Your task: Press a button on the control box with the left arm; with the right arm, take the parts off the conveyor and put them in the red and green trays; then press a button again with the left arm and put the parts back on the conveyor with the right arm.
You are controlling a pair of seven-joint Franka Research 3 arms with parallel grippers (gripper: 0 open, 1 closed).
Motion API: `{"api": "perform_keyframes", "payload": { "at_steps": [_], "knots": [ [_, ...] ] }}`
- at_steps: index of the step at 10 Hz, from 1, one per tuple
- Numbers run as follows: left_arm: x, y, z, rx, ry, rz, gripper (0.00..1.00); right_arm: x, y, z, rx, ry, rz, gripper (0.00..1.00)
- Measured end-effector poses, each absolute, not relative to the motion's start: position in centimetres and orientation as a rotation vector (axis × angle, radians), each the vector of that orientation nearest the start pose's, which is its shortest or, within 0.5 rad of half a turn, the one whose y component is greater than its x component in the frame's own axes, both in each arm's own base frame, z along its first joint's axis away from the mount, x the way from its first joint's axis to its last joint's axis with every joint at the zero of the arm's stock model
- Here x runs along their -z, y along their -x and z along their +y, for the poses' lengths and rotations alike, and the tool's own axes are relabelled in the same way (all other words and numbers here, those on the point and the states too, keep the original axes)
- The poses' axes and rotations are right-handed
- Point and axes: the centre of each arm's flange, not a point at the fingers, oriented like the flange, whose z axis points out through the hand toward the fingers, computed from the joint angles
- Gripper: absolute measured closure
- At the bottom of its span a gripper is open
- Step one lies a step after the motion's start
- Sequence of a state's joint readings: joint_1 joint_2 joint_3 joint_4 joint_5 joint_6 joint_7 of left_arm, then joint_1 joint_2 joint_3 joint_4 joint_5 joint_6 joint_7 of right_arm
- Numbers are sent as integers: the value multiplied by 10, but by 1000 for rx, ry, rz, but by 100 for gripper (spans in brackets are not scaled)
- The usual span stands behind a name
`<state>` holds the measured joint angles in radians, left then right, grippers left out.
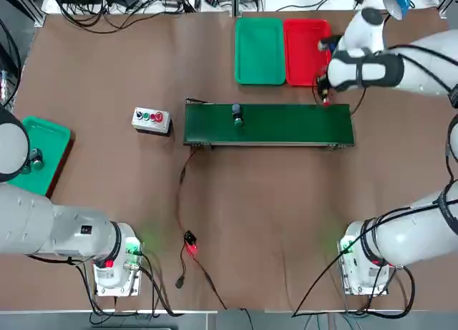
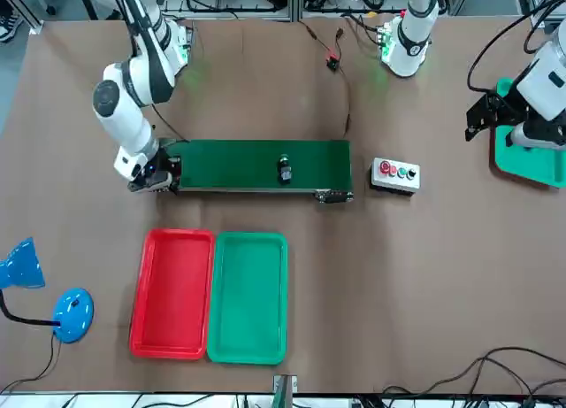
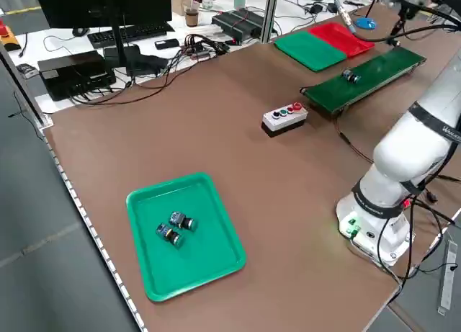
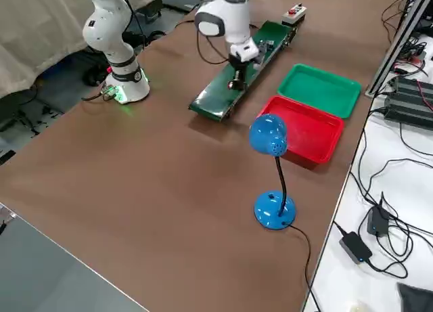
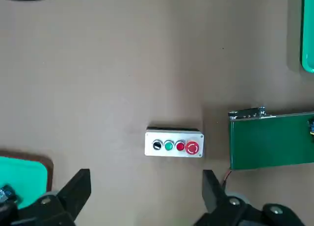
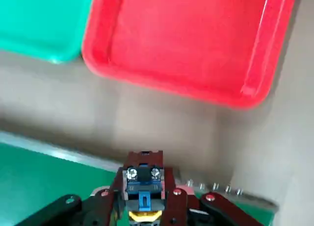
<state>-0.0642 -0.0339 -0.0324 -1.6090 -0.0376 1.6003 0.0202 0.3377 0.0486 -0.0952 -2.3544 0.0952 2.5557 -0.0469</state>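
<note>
Your red tray (image 1: 306,52) and green tray (image 1: 259,51) beyond the conveyor (image 1: 286,124) hold nothing; a second green tray (image 3: 184,235) at the robot's left holds two small parts (image 3: 175,227). Your right gripper (image 6: 144,206) sits pinched on a red-and-blue part (image 6: 143,182) at the conveyor's right end by the red tray, while another part (image 1: 237,114) rides mid-belt. Your left gripper (image 5: 147,191) hangs spread wide above the control box (image 5: 174,143), not touching; a blue lamp (image 2: 44,288) stands near the red tray.

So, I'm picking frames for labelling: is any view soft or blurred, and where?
Right wrist view: the red tray and conveyor look smeared, while the part in the right gripper stays crisp. Left wrist view: the control box is sharp. Top view: even light, no glare on the conveyor.
</note>
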Motion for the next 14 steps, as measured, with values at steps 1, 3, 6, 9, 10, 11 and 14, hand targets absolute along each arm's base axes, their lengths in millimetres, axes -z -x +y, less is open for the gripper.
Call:
{"api": "perform_keyframes", "payload": {
  "at_steps": [1, 3, 6, 9, 10, 11, 14],
  "knots": [
    [-628, -544, -57, 38, 3173, 185, 0, -343, -531, 119, 295, 3042, -297, 67],
    [-627, -544, -57, 36, 3173, 186, 0, -348, -595, 112, 377, 3039, -220, 67],
    [-627, -544, -60, 35, 3173, 194, 0, -295, -668, 115, 381, 3042, -85, 67],
    [-627, -543, -60, 27, 3173, 193, 0, -250, -698, 71, 352, 3071, -15, 67],
    [-626, -543, -60, 15, 3173, 193, 0, -243, -699, 58, 338, 3078, -13, 67],
    [-626, -542, -60, 10, 3172, 193, 0, -232, -699, 53, 315, 3084, -13, 67],
    [-625, -541, -61, -3, 3172, 196, 0, -203, -695, 61, 274, 3092, -33, 67]
  ]
}}
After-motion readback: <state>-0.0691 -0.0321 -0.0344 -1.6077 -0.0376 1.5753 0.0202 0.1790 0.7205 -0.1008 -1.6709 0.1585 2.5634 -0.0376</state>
